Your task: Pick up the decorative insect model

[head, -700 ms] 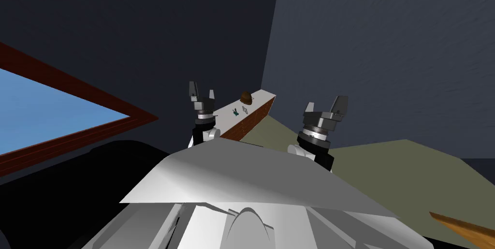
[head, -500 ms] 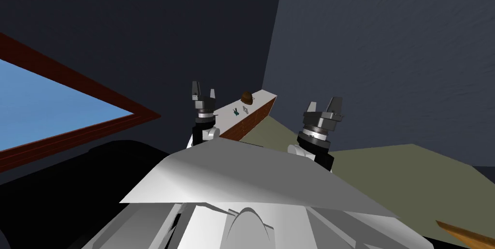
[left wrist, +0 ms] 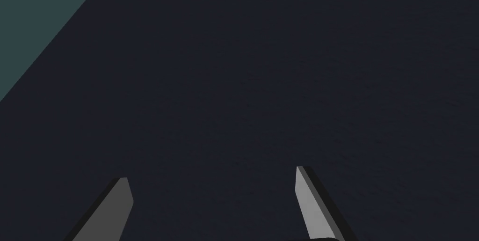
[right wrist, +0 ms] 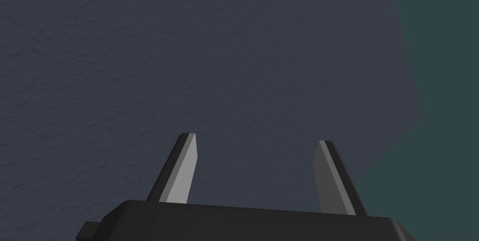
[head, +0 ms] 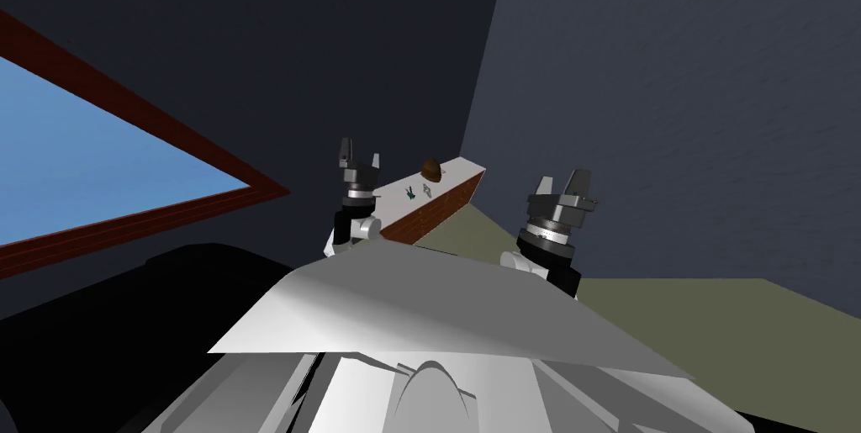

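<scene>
**Dark corner, ledge ahead**

Dark blue-grey walls meet in a corner, and a white-topped ledge (head: 460, 168) with a brick-red side runs toward it. The insect model (head: 409, 194), small and dark green, lies on the ledge top beside a grey piece (head: 427, 191). A brown dome (head: 431, 170) sits farther along. The model is too small to tell its heading or long axis. The left gripper (head: 359, 153) is just beside the ledge's near end, fingers apart. The right gripper (head: 565, 187) is well clear of it, fingers apart. Since 0.7 s ago my view has swung and the left hand has edged toward the ledge.

insect model (head: 409, 194) — small, dark green | lies on white shelf top (head: 455, 170)
</scene>
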